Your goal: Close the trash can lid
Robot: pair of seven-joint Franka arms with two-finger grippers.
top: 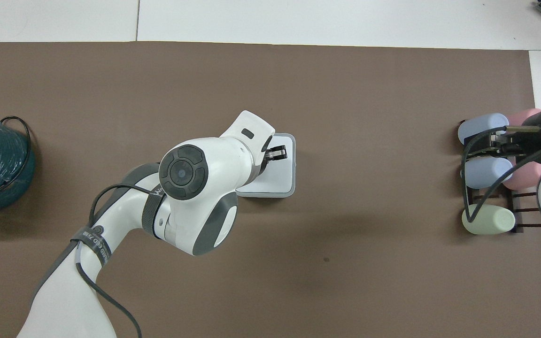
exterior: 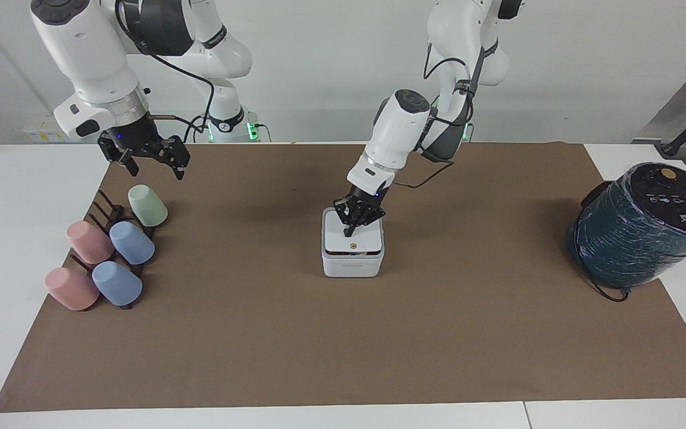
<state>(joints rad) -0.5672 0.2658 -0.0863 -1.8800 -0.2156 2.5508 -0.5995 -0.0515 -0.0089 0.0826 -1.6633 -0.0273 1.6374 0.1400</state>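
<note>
**Q:** White walls are backing the scene, but what is lying on the table (exterior: 15, 238)?

**A:** A brown mat (exterior: 343, 345) is covering most of it. The trash can (exterior: 352, 265), a small white square box, is sitting at the middle of the mat. A dark teal cylinder (exterior: 641, 229) with a black top is sitting at the left arm's end of the table. At the right arm's end, a dark rack (exterior: 108, 217) is holding five cups lying on their sides: a green cup (exterior: 147, 205), two blue and two pink.

**Q:** How is the lid (exterior: 352, 236) lying?

**A:** It is lying flat across the top of the trash can, covering the opening, with its small orange-brown dot facing up.

**Q:** Where is the left claw (exterior: 351, 228)?

**A:** The left arm is reaching in from its base and pointing the claw steeply down. Its black tip is meeting the top of the lid, on the part nearer to the robots than the dot. The fingers are drawn together into one point and are gripping nothing.

**Q:** And the right claw (exterior: 153, 165)?

**A:** The right arm is waiting. Its claw is hanging in the air above the rack of cups. The fingers are spread apart and are holding nothing.
</note>
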